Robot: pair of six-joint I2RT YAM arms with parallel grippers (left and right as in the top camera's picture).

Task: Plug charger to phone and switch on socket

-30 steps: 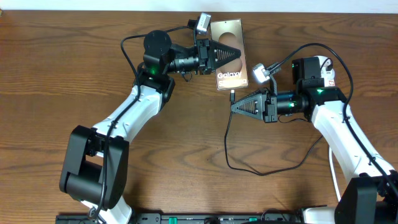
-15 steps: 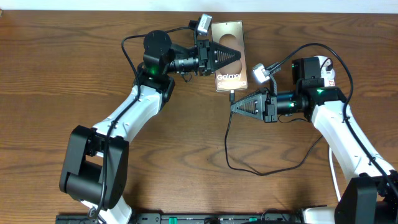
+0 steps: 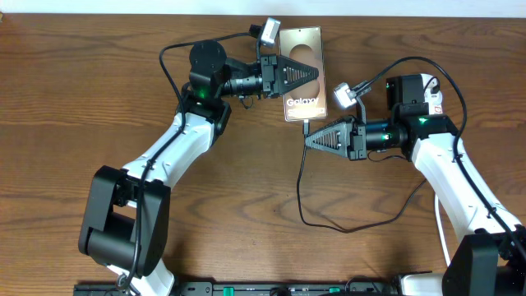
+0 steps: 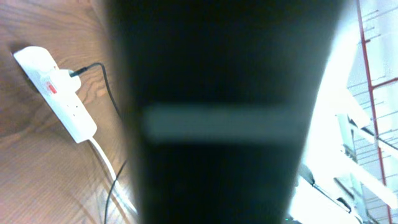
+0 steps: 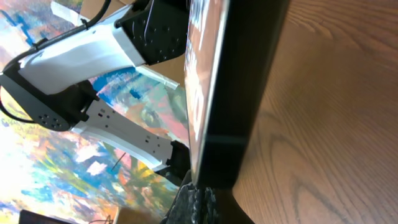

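Note:
The phone point(image 3: 301, 90) is held above the table's far middle, bronze screen up with "Galaxy" text. My left gripper point(image 3: 316, 72) reaches over it from the left and is shut on the phone, which fills the left wrist view as a dark blur point(image 4: 224, 112). My right gripper point(image 3: 308, 141) is shut on the charger point(image 3: 301, 177) just below the phone's near edge; the small plug tip point(image 3: 306, 125) touches that edge. In the right wrist view the phone point(image 5: 245, 93) stands edge-on right above the shut fingers point(image 5: 196, 200). The socket point(image 4: 57, 93) shows in the left wrist view with a white plug in it.
The charger cable loops down and right across the wood point(image 3: 362, 226) toward the right arm. The socket's white cord point(image 3: 440, 226) runs by the right arm's base. Both arms cross the middle of the table.
The phone has turned very slightly in the left gripper. Both grippers stay where they were.

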